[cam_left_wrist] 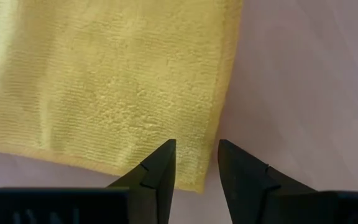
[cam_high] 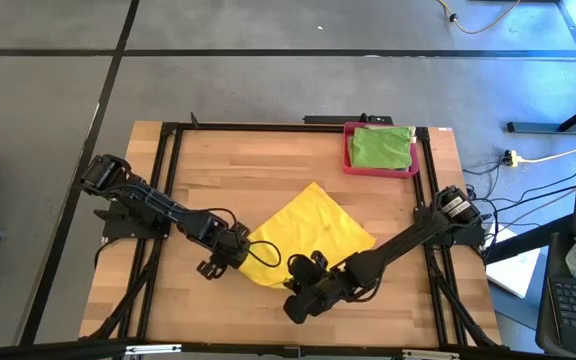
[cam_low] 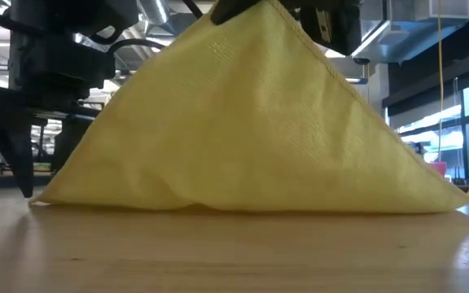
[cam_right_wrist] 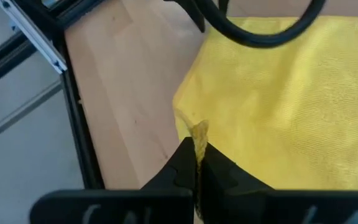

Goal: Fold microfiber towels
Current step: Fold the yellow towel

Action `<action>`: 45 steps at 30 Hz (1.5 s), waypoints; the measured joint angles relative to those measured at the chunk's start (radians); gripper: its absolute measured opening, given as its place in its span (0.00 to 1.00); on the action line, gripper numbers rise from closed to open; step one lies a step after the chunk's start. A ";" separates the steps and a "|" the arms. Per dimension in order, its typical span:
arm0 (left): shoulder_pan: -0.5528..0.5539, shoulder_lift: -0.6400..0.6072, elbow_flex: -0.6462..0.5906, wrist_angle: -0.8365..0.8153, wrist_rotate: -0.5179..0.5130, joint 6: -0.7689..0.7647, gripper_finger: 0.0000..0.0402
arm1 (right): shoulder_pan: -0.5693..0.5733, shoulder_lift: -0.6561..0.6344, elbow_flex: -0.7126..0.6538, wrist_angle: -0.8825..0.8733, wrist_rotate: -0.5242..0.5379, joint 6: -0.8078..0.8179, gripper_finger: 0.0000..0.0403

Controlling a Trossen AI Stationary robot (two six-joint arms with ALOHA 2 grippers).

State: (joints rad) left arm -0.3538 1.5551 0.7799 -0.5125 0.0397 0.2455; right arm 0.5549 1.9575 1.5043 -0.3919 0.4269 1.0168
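**First fold starting, one corner up**

The soft yellow microfiber towel lies lower-centre in the high view. The right gripper pinches one corner; the left gripper is parted at another, and I'd guess it clamps next.

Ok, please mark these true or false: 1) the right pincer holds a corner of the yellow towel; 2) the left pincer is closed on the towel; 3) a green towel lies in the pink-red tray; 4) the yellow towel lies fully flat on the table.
1) True: the right pincer is shut on a corner of the yellow towel.
2) False: the left pincer is open, just above the towel's edge, gripping nothing.
3) True: the green towel lies in the pink-red tray.
4) False: the low view shows one corner lifted, so the towel rises like a tent over the table.
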 joint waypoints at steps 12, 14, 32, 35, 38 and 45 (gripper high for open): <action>-0.002 0.000 0.000 -0.003 0.008 -0.007 0.28 | -0.002 -0.034 -0.001 -0.059 0.127 0.027 0.01; -0.002 0.000 0.000 -0.002 -0.003 -0.007 0.28 | -0.002 -0.039 -0.001 -0.060 0.128 0.028 0.01; -0.003 0.000 0.000 0.004 -0.024 -0.018 0.28 | -0.010 -0.073 -0.001 -0.130 0.211 0.052 0.01; -0.002 0.000 0.000 0.019 -0.029 -0.033 0.28 | -0.010 -0.073 -0.001 -0.130 0.211 0.052 0.01; -0.004 0.000 -0.005 0.037 -0.019 -0.035 0.28 | -0.010 -0.073 -0.001 -0.130 0.211 0.052 0.01; -0.022 0.001 -0.024 0.030 -0.013 -0.040 0.28 | -0.010 -0.078 -0.001 -0.151 0.233 0.072 0.01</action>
State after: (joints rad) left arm -0.3759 1.5558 0.7557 -0.4829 0.0269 0.2059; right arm 0.5453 1.8797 1.5036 -0.5425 0.6598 1.0890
